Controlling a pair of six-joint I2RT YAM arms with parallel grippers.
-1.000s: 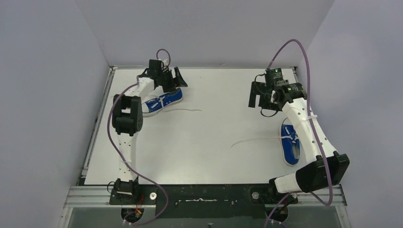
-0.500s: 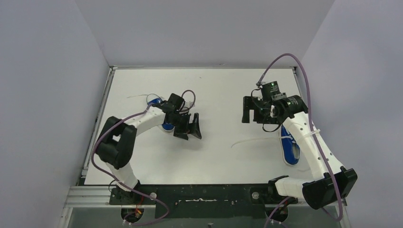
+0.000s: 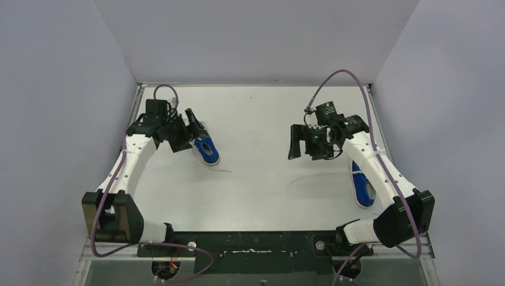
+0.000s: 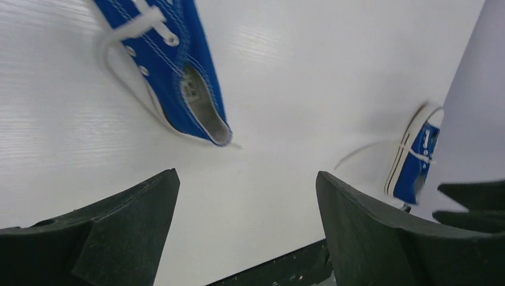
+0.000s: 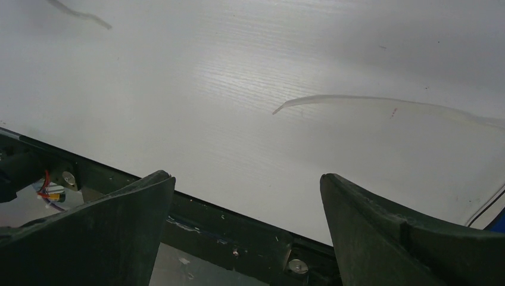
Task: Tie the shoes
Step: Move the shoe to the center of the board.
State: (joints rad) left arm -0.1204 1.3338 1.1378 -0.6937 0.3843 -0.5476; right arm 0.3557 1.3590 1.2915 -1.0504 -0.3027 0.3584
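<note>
One blue sneaker [image 3: 207, 151] with a white sole lies at the left of the table, its white lace loose; it shows in the left wrist view [image 4: 174, 67] too. My left gripper [image 3: 189, 132] is open and empty, just behind and left of it [image 4: 245, 174]. The other sneaker [image 3: 361, 186] lies at the right, partly under my right arm, and is small in the left wrist view [image 4: 417, 162]. Its long lace [image 3: 315, 177] trails left across the table [image 5: 381, 102]. My right gripper [image 3: 295, 143] is open and empty above the table, left of that shoe [image 5: 247, 176].
The white table [image 3: 262, 119] is closed in by grey walls on three sides. A metal rail [image 3: 122, 155] runs along its left edge. The black base bar [image 3: 256, 243] with both arm mounts lies along the near edge.
My left arm swung out toward the middle and back to the left. The left sneaker has shifted a little nearer and turned. My right gripper moved left and a little nearer.
</note>
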